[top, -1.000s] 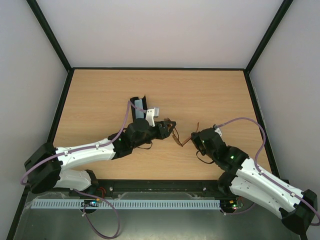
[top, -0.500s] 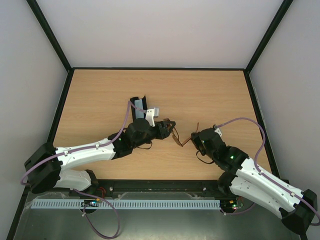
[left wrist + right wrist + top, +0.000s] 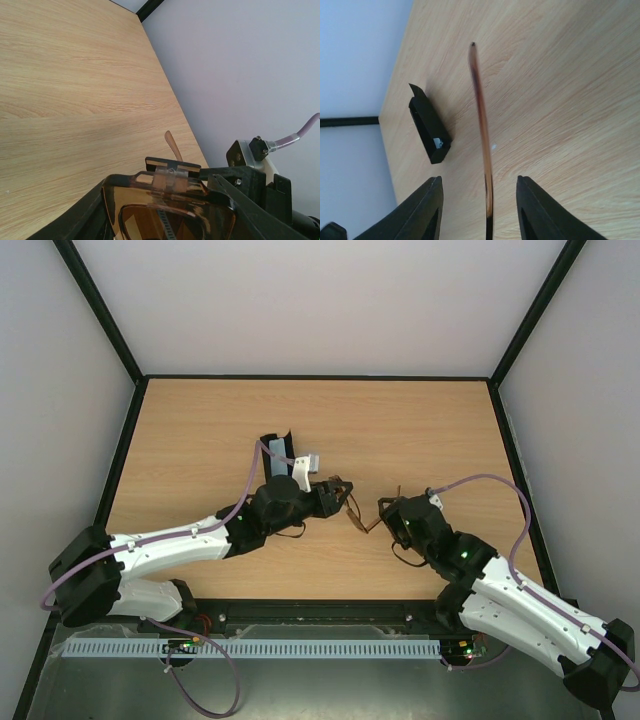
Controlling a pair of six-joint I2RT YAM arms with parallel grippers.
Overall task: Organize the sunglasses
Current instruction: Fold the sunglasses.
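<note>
Meanwhile, mid-table, the two arms meet over the sunglasses (image 3: 172,197). The left gripper (image 3: 335,492) has the front of the brown frame clasped between its fingers, lenses facing its own camera, and the pair looks to be held just above the wooden table (image 3: 400,430) rather than lying on it. The right gripper (image 3: 479,182) stands narrowly open, and one thin temple arm (image 3: 481,105) runs up through the gap without either finger appearing to pinch it. That temple arm sticks straight out from the frame, so it seems not yet folded; whether the other temple arm is folded cannot be told from here.

Well apart from the glasses, beyond the left arm, the black case (image 3: 429,131) lies open on the wood with something pale inside it.

By the look of things the job is in its early-to-middle stretch. The glasses are picked up and steadied, but nothing has been tidied away. What likely remains is folding the temple arms flat, carrying the pair across to the case, laying it inside and shutting the lid.
</note>
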